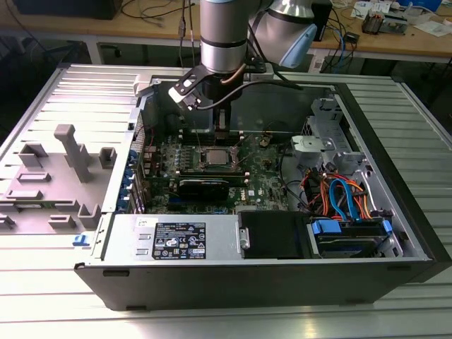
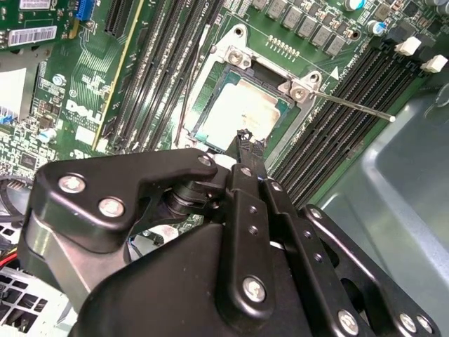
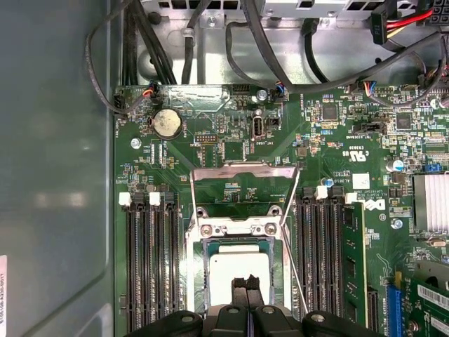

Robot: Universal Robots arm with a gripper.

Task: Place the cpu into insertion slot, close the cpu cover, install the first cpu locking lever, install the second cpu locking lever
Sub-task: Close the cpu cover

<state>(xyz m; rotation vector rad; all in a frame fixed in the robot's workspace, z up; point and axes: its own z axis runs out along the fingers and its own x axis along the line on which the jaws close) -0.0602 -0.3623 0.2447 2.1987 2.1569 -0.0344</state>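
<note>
Hovering over cpu [image 3: 238, 270] in insertion slot [image 3: 198, 277], fingers [image 3: 240, 295] pressed together, cpu cover [image 3: 242, 184] flipped open, memory slots [image 3: 151, 267] flanking

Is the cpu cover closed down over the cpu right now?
No, in the first wrist view the cpu cover is swung back on its hinge, leaving the pale face of the cpu uncovered.

A ribbed metal table [image 1: 42, 311] stands before a wooden workbench [image 1: 141, 30] strewn with cables [image 1: 150, 10].

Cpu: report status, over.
Arm's pincer shut, tips just above cpu. That cpu sits in insertion slot. Hinged cpu cover open, flipped back. One locking lever swung out.
</note>
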